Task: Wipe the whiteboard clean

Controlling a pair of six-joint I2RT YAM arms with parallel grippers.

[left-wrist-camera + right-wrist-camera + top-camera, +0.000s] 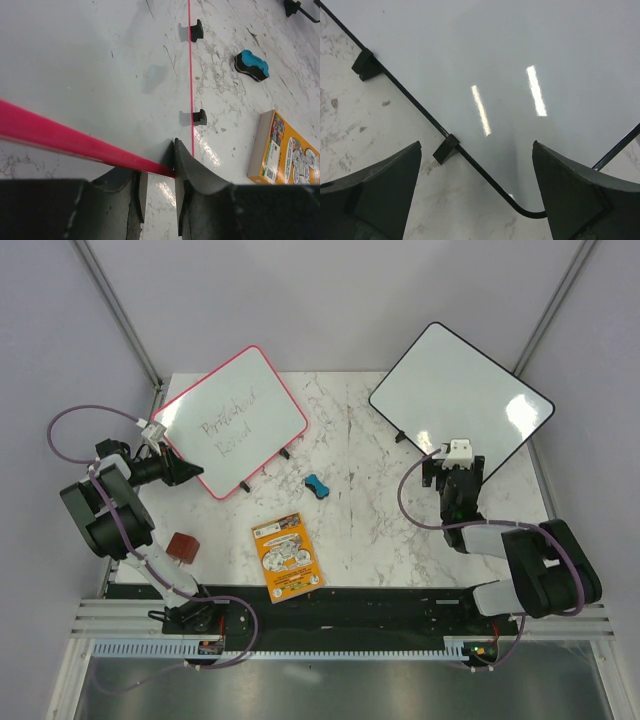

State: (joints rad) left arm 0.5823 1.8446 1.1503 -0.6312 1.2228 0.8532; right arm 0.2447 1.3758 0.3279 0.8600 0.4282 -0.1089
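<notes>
The whiteboard (pixel 232 418), pink-framed with faint handwriting on it, lies at the back left of the marble table. My left gripper (pixel 187 472) is shut on the frame at the board's near-left corner. In the left wrist view the pink frame (pixel 75 140) runs between my fingers (pixel 190 165), with the white board face (pixel 90 65) beyond. A blue eraser (pixel 317 486) lies on the table right of the board and also shows in the left wrist view (pixel 252 65). My right gripper (pixel 452 468) is open and empty.
A larger black-framed whiteboard (pixel 460 402) sits at the back right; in the right wrist view its near corner (pixel 520 60) lies between my open right gripper (pixel 476 150) fingers. An orange booklet (pixel 287 556) and a red-brown block (pixel 182 546) lie near the front.
</notes>
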